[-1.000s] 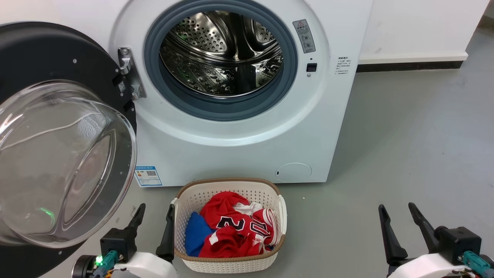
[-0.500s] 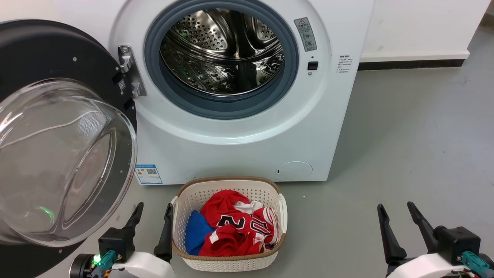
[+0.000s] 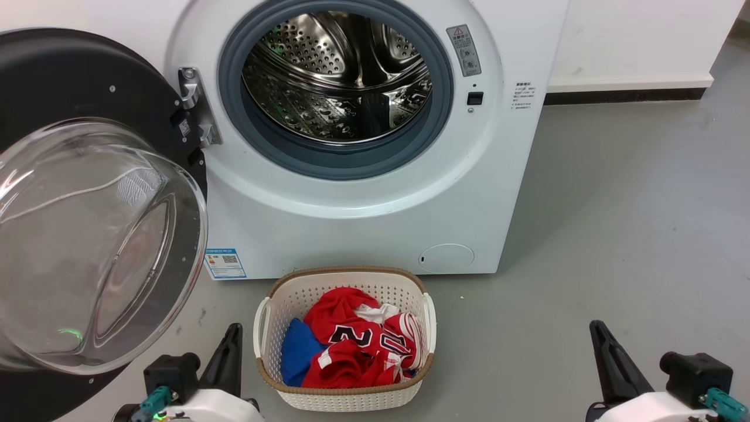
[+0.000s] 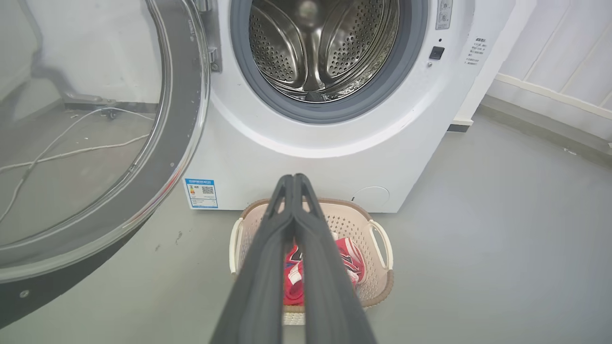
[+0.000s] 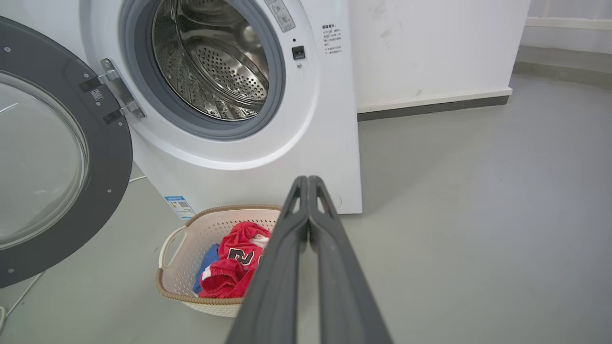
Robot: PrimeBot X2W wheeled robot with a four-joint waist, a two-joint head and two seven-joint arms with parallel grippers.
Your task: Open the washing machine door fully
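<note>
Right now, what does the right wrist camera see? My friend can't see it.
The washing machine door hangs wide open left of the white washing machine, baring its steel drum. A basket of red and blue clothes sits on the floor in front, past the shut right tool.

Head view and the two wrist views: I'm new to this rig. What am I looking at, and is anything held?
The wide picture comes from the robot's head, looking down. The other two come from cameras on its wrists, each looking along that arm's two dark fingers. The left gripper and right gripper are both shut and hold nothing. Ahead stands the washing machine, its door swung open to the left, drum exposed. On the floor before it sits a basket of red and blue clothes.
</note>
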